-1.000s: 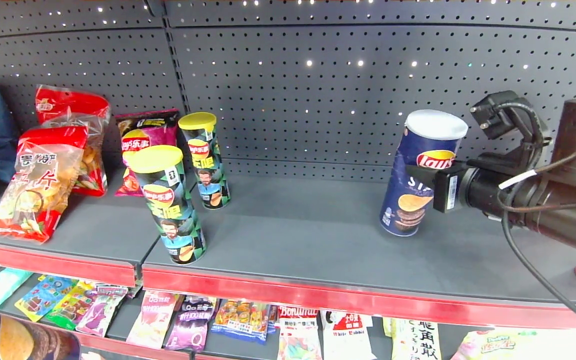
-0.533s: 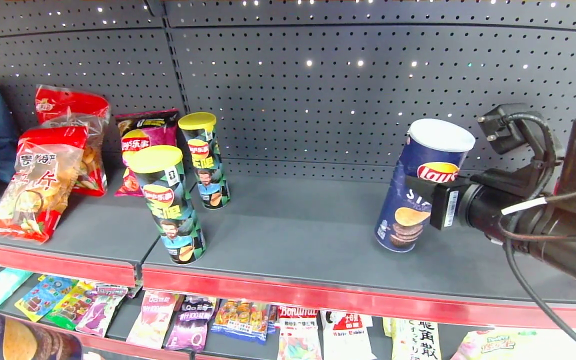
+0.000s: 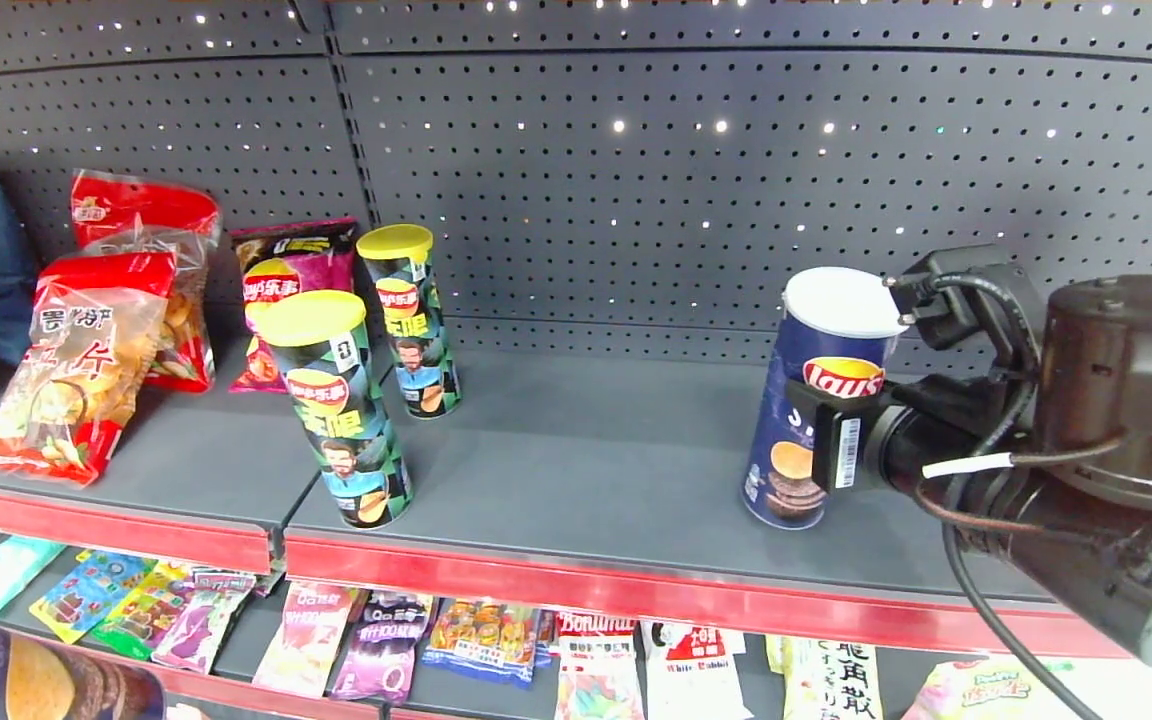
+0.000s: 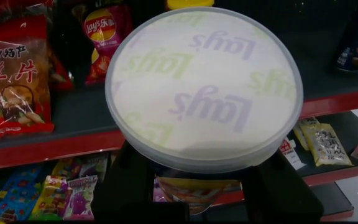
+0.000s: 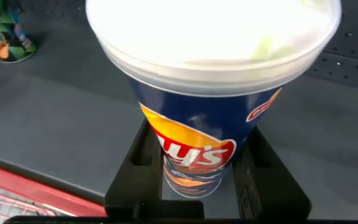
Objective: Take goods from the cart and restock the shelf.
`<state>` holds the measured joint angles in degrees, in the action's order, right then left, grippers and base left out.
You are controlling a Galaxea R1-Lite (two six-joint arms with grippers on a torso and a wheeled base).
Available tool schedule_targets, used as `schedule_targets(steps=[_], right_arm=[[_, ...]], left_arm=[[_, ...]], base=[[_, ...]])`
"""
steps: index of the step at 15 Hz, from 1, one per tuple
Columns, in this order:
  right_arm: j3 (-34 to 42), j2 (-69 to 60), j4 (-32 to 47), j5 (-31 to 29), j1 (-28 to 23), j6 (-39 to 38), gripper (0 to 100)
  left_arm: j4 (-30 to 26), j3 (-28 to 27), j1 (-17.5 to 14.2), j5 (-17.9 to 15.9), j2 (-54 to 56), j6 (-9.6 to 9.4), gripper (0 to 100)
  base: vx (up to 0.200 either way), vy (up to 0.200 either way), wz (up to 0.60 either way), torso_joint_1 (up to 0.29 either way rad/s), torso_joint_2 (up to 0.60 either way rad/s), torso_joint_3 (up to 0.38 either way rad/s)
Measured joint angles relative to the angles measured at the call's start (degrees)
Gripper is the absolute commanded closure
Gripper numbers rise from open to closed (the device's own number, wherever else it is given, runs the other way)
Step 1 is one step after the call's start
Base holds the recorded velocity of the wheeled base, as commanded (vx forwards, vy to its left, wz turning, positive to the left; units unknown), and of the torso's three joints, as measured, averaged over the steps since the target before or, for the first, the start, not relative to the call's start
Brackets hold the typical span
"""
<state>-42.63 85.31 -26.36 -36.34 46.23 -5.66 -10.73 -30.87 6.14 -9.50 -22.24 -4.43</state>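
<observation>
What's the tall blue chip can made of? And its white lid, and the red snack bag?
Tall blue chip can: probably cardboard, a stiff tube with smooth printed wrap.
Round white lid: likely thin plastic, cloudy see-through rim.
Red snack bag: glossy plastic film, crinkled, with a clear window.

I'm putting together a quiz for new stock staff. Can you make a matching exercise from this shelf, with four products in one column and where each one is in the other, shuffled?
Column one:
1 blue can
2 nearer yellow-lidded can
3 purple chip bag
4 nearer red bag

Column two:
A farthest left of these four
B in the right gripper
C upright near the front edge of the shelf
D at the back, beside the farther yellow-lidded can

Pairs: 1-B, 2-C, 3-D, 4-A
</observation>
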Motion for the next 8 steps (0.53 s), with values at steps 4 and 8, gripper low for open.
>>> schedule_targets(steps=[4,8], right_arm=[[0.51,0.66,0.09,-0.8,2.41,-0.02,100],[1.93,0.83,0.15,-0.83,2.78,-1.32,100]], left_arm=[[0.0,-0.05,0.0,0.0,0.02,0.02,100],[0.0,0.02,0.0,0.02,0.02,0.02,100]], base=[[0.0,0.0,0.0,0.0,0.0,0.0],[0.0,0.0,0.0,0.0,0.0,0.0]])
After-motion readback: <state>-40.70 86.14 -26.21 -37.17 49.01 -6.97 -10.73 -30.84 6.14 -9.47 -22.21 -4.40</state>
